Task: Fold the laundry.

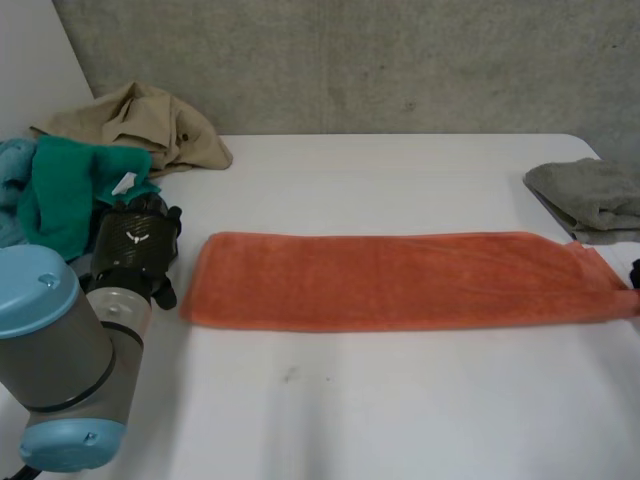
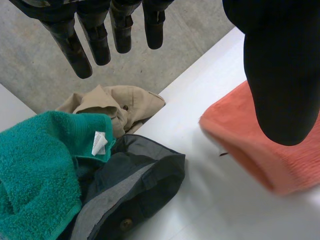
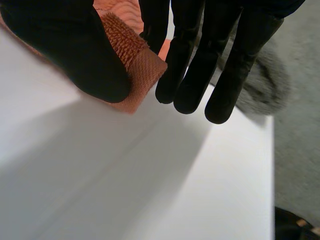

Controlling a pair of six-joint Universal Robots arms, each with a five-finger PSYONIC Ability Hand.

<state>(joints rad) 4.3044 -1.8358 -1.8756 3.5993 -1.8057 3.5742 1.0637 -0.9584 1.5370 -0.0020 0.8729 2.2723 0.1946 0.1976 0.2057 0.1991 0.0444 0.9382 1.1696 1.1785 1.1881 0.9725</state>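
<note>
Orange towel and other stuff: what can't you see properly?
- Right wrist view: whether the right hand grips the orange towel corner; the hand covers the contact.
- Head view: the picture's edge cuts off the towel's right end.
- Left wrist view: the green towel covers part of the dark garment; the towel's white label is too small to read.

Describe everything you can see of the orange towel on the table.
The orange towel looks like terry cloth, with a looped pile and a flat woven hem band at its end. It lies flat on the white table as a long narrow strip, apparently folded lengthwise, running crosswise between the arms. One rounded end lies near the open left hand; the right hand is at the hemmed corner of the other end.
</note>
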